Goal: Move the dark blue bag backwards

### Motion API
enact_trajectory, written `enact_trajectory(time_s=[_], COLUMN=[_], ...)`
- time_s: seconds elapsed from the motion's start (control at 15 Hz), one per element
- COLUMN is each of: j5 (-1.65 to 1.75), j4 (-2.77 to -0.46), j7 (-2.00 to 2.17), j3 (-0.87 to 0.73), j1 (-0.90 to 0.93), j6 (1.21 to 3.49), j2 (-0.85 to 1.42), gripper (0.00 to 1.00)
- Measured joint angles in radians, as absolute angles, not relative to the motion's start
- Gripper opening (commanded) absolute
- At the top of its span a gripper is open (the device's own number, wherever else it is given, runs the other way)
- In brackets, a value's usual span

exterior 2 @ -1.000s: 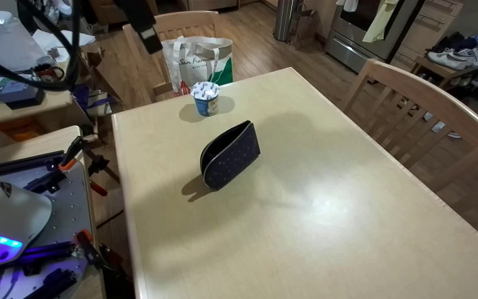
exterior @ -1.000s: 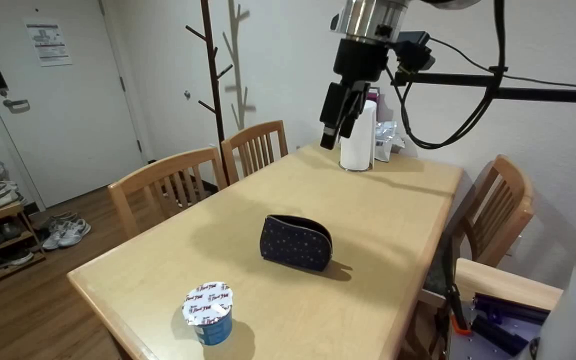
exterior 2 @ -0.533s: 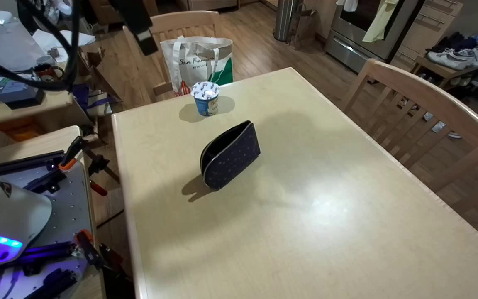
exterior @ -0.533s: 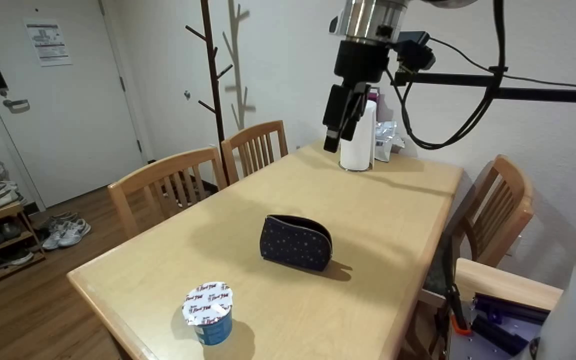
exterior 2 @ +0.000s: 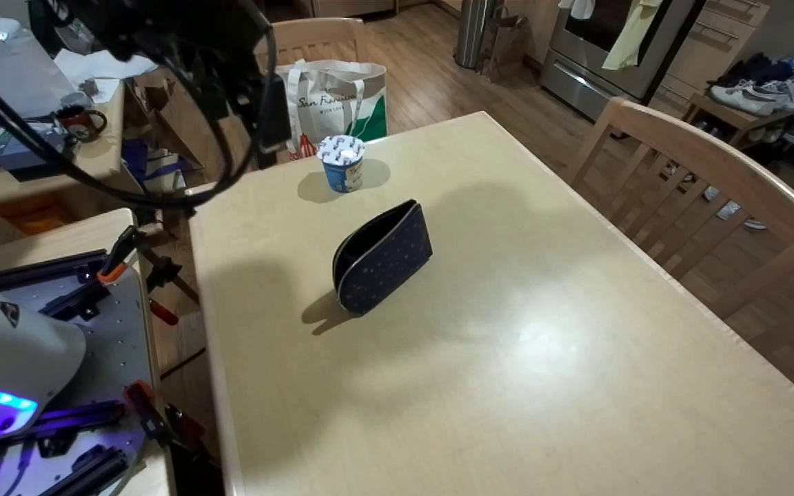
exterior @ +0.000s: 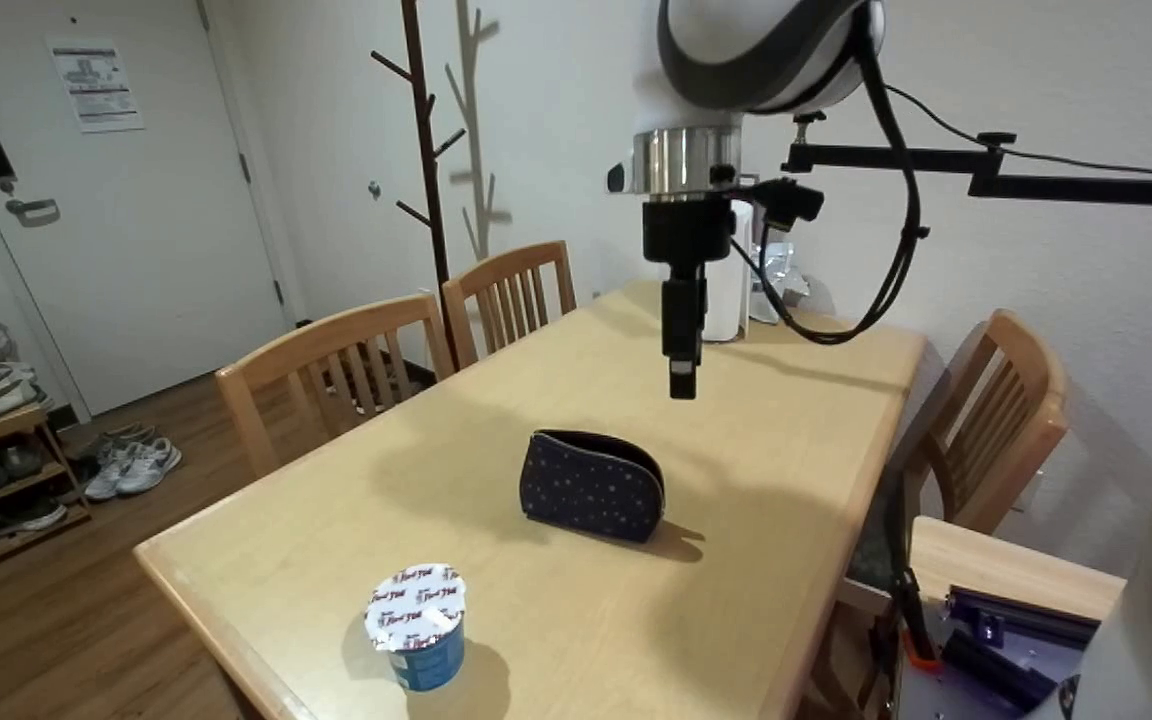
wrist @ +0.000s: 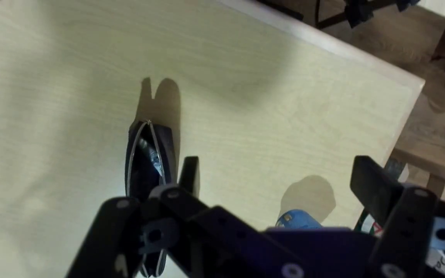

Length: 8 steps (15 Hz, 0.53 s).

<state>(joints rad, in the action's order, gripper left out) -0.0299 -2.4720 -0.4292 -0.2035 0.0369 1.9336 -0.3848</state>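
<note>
The dark blue bag stands upright on the table, zipper open at the top, with a pattern of small light dots. It also shows in the other exterior view. In the wrist view the bag is at left, partly covered by a finger, with something pale inside its opening. My gripper points down above the table, apart from the bag. In the wrist view the gripper is open with nothing between its fingers. Only part of the gripper shows at the upper left of an exterior view.
A blue cup with a white lid stands on the table near one end. A paper towel roll stands at the far end by the wall. Wooden chairs line the table. A tote bag sits on a chair.
My gripper has come down over the table and now points straight down instead of tilted. The bag and the cup have not moved.
</note>
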Motion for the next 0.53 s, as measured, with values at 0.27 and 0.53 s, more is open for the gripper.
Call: enact_trajectory(time_s=[0.27, 0.53], j5=[-0.053, -0.041], j4=[-2.47, -2.477], j7=[-0.518, -0.453], j3=[-0.223, -0.202], j1=[0.034, 0.017], j6=[1.936, 1.997], j2=[-0.333, -0.329], gripper=[1.0, 1.0])
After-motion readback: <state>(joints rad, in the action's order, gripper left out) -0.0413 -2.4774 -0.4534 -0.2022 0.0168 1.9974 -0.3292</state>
